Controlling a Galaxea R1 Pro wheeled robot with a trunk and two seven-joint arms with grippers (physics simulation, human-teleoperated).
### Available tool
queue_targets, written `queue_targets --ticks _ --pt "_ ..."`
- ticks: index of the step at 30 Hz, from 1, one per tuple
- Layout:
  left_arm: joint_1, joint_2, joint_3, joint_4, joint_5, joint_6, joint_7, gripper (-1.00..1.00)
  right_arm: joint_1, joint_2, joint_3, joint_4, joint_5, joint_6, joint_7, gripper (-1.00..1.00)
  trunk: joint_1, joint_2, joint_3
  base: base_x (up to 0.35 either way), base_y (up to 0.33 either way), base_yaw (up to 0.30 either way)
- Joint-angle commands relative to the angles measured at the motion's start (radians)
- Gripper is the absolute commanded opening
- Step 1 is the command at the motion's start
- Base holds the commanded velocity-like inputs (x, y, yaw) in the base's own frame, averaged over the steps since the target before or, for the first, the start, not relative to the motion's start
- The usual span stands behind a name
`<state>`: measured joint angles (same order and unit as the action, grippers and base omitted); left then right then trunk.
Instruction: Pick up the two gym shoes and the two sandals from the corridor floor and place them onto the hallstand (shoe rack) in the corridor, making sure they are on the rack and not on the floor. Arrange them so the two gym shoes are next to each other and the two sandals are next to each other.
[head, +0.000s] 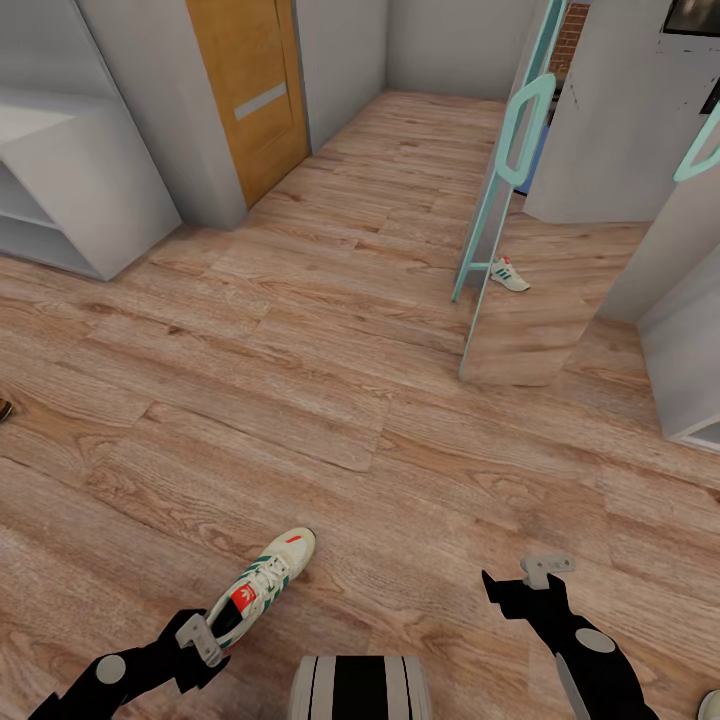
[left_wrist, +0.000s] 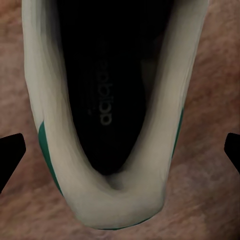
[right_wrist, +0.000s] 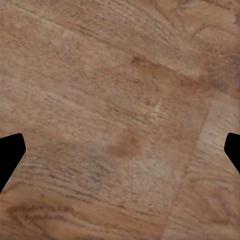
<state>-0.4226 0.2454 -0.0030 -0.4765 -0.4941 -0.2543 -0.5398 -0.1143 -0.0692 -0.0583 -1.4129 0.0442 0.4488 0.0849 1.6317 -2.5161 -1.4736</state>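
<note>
L gripper (head: 205, 640) at near left, jaws spread wide either side of the heel end of a gym shoe (head: 262, 585); in the wrist view both fingertips (left_wrist: 11, 152) sit well apart from the shoe (left_wrist: 107, 115), w/ floor showing between, so not clamped; can't tell if anything touches. R gripper (head: 530, 580) near right, jaws apart, nothing between them, hangs over bare corridor floor (right_wrist: 120, 100). Near shoe lies on corridor floor (head: 330, 400), sole down, long axis diagonal: toe points far-right, heel near-left toward L gripper. Opening faces up, dark insole w/ logo visible. Reflection of a gym shoe (head: 509, 275) far right, in a teal-framed mirror panel (head: 495, 190), small; which end is the toe unclear. Pale open shelf unit (head: 70, 190) far left, shelves that show hold nothing. Wood door (head: 255, 90) far left-centre. Small dark object (head: 4, 409) at left edge, cut off, can't ID.
</note>
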Motion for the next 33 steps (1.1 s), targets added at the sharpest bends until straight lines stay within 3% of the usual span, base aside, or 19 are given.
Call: queue_targets --ticks 1,33 --pt "0.000 0.000 0.000 -0.001 -0.008 -0.005 0.000 1.00 0.000 0.000 -0.002 -0.001 0.005 0.005 0.007 1.00 0.000 0.000 -0.001 0.000 0.000 0.000" --pt "0.002 -0.002 -0.001 -0.002 -0.004 -0.009 0.006 1.00 0.000 0.000 -0.002 -0.001 0.005 0.005 0.007 1.00 0.000 0.000 -0.001 0.000 0.000 0.000"
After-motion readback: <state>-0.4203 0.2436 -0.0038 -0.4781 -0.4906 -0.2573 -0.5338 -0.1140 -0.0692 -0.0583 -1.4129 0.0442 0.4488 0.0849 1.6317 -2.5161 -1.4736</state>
